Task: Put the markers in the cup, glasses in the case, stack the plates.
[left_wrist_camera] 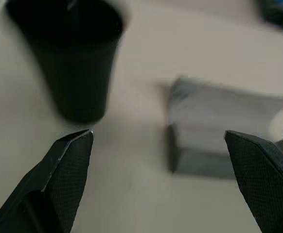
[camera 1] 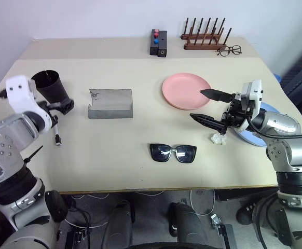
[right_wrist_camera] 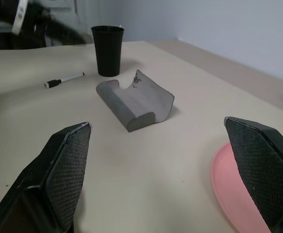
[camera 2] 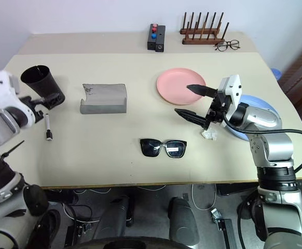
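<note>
Beige tabletop (camera 1: 140, 155) against a pale wall; landmark for all entries: the grey soft fold-over case (camera 1: 110, 103), lying open and empty near the table's middle.

Risks, as judged:
- Black tapered plastic cup (camera 1: 51, 87), upright to the left of the case. The left gripper (camera 1: 63, 107), jaws wide apart and holding nothing, sits right beside it; a careless sweep could knock the light tumbler over.
- Slim white marker with a black cap (camera 1: 57, 133), flat on the table left of the case and nearer the robot than the cup. It is thin and round, so it may roll or slip from a pinch.
- Black thick-framed sunglasses with dark lenses (camera 1: 173, 152), nearer the robot than the case and to its right, folded.
- Salmon pink round plate (camera 1: 186, 91), right of the case; light blue round plate (camera 1: 262, 129), further right, partly under the right arm. The right gripper (camera 1: 210, 107), jaws wide apart and empty, hovers between them; a small white crumpled scrap (camera 1: 219, 138) beside the blue plate could be caught.

Containers:
- Cup: contents cannot be made out.
- Case: nothing inside.
- Pink plate: bare.
</note>
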